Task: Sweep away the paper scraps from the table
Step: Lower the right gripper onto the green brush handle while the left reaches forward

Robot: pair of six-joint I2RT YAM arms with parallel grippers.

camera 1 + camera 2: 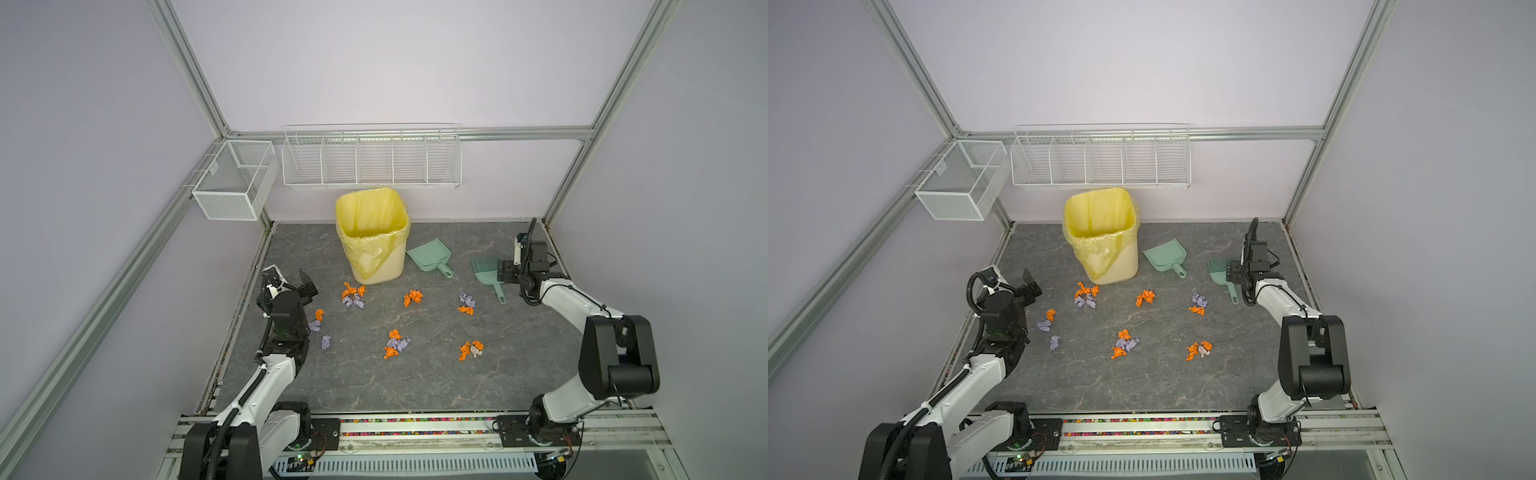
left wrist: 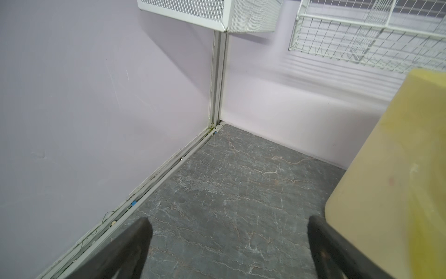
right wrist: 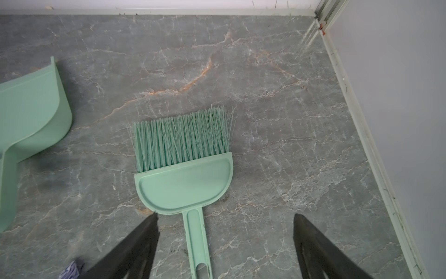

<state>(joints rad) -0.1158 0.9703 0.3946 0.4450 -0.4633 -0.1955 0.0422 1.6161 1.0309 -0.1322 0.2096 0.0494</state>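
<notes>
Orange and lilac paper scraps lie in small clusters (image 1: 353,294) (image 1: 397,344) (image 1: 1199,350) across the middle of the dark veined table (image 1: 374,382). One lilac scrap (image 3: 71,270) shows at the edge of the right wrist view. My left gripper (image 1: 306,281) (image 2: 228,222) hangs open over bare table at the left, away from the scraps. At the back right my right gripper (image 1: 505,271) (image 3: 225,217) is open above the handle of the mint-green brush (image 1: 486,272) (image 3: 183,169). The handle lies between the jaws, nearer one finger, and neither finger touches it.
A yellow-lined bin (image 1: 372,232) (image 2: 398,169) stands at the back centre, close to my left gripper. The mint-green dustpan (image 1: 430,255) (image 3: 29,103) lies between bin and brush. White wire baskets (image 1: 372,156) (image 1: 232,180) hang on the back and left walls. Aluminium frame rails edge the table.
</notes>
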